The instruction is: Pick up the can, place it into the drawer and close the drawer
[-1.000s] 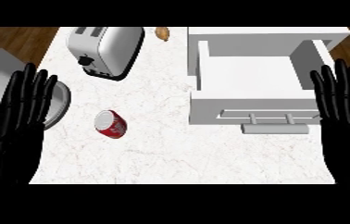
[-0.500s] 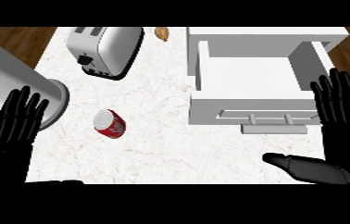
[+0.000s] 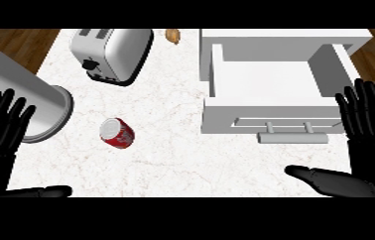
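Observation:
A red can (image 3: 117,133) with a silver top stands upright on the white marble counter, left of centre. The white drawer (image 3: 273,80) stands pulled open at the right, nothing inside it, its bar handle (image 3: 293,137) facing me. My left hand (image 3: 12,130) shows at the left edge, fingers straight and pointing up, well left of the can. My right hand (image 3: 358,120) is open at the right edge beside the drawer's front corner, its thumb (image 3: 322,178) stretched across the counter below the handle. Neither hand touches the can.
A silver toaster (image 3: 111,52) sits at the back left. A grey cylindrical container (image 3: 40,105) stands at the left edge, partly behind my left hand. A small brown item (image 3: 173,35) lies at the counter's far edge. Wooden floor shows past the counter's corners.
Both hands have sunk lower and spread outward; the right thumb has come further into view at the bottom right. The can and drawer have not moved.

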### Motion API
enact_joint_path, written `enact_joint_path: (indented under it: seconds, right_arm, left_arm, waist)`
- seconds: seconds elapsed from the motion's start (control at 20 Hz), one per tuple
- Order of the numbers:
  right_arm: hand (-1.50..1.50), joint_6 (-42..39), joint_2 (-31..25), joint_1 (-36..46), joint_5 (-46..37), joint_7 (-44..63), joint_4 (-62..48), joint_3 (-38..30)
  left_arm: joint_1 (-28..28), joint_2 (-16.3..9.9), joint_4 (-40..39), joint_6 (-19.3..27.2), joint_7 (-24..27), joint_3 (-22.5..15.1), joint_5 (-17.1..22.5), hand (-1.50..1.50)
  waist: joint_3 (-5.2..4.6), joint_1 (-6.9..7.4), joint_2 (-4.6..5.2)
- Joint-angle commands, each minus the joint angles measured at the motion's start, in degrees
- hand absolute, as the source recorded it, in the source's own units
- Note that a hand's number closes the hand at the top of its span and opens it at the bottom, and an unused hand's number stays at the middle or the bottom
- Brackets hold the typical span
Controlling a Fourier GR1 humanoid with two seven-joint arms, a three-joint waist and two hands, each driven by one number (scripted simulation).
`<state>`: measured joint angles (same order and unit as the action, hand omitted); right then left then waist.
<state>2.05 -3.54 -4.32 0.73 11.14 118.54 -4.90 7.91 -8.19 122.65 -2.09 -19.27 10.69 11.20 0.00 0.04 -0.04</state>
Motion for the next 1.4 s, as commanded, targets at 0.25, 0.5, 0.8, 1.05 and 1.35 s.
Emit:
enact_joint_path:
  seconds: [0.25,0.5,0.8,1.05,1.35]
  right_arm:
    - [-1.50,-0.7,-0.1,-0.8,1.1,-0.4,0.7,-1.8]
    - [-1.50,-2.9,-2.0,-0.8,4.6,0.4,2.2,-5.4]
    - [-1.50,-3.7,-1.2,-3.0,2.7,-0.7,2.2,-4.1]
    - [-1.50,-3.9,-1.4,-5.3,4.2,3.2,8.9,-5.0]
    - [-1.50,-5.5,-2.1,-3.2,6.6,1.4,5.9,-7.7]
  left_arm:
    - [-5.5,4.1,-8.8,2.3,1.9,-4.9,-7.0,-1.50]
    - [3.1,5.9,-7.3,-0.4,5.1,-6.6,-8.0,-1.50]
    - [1.8,8.1,-19.3,1.9,14.7,-9.0,-12.9,-1.50]
    - [4.4,4.8,-23.9,-0.8,20.6,-3.9,-10.4,-1.50]
    - [0.1,7.6,-36.3,5.7,28.3,-5.5,-13.5,-1.50]
  waist:
    - [0.00,-0.32,0.06]
    - [0.00,-0.02,-0.01]
    - [-0.01,-0.09,0.02]
    - [-0.02,-0.05,-0.03]
    - [-0.01,-0.14,0.02]
